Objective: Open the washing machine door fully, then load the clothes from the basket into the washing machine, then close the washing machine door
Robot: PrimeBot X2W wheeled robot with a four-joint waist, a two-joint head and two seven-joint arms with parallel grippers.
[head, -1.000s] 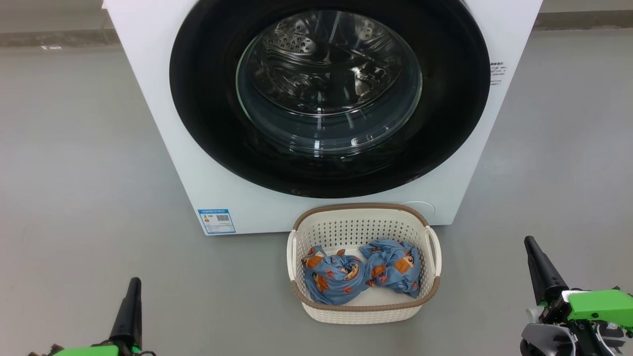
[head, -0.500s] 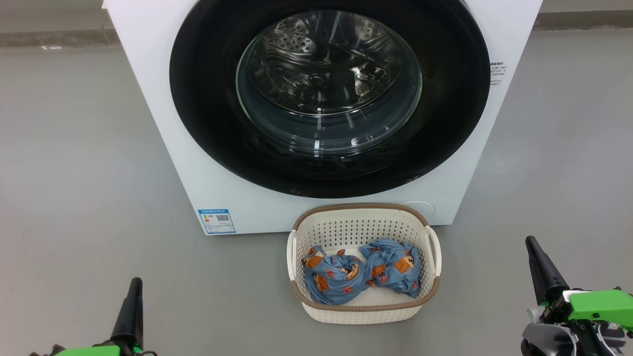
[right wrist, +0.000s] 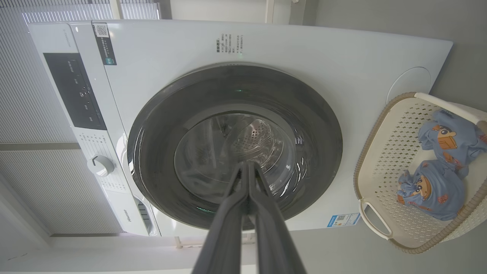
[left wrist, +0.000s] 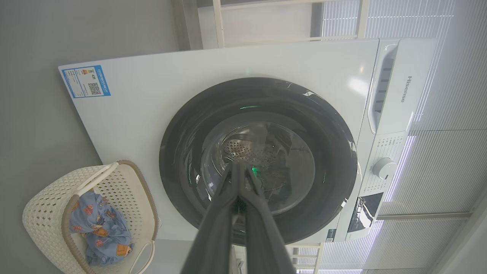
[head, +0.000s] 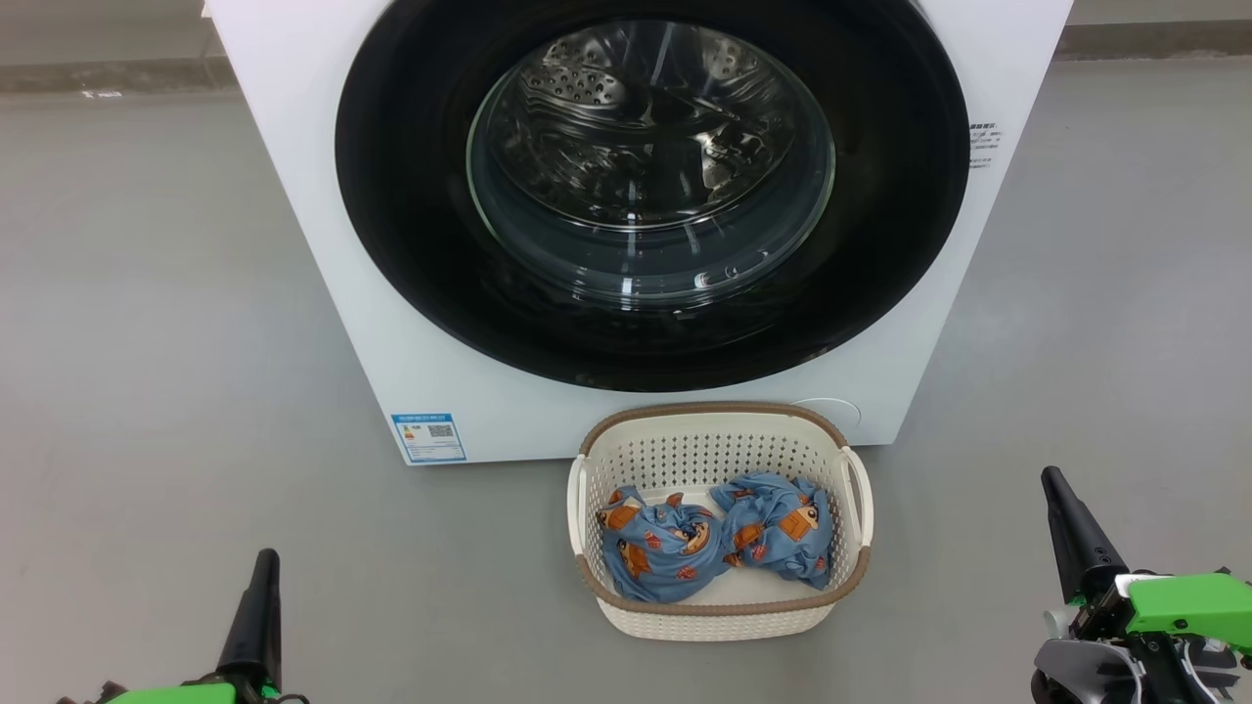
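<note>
— Left gripper (head: 262,569) lower left, right gripper (head: 1052,481) lower right: both pinched shut, empty, well apart from everything.
— Washing machine door (head: 411,205)?
— Upper centre, shut flat against washing machine (head: 293,147). Risk: slipping off glossy rim without opening first.
— Basket (head: 719,608)?
— Bottom centre, just below door, holding both clothes (head: 665,550). Could foul the swing.

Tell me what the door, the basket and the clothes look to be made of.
Door: glossy black rim, probably plastic, judging by its reflections; the centre window looks like clear, see-through glass. Basket: matte cream plastic, perforated, with a brown woven-look rim, likely moulded. Clothes: soft printed blue fabric, crumpled in folds.
</note>
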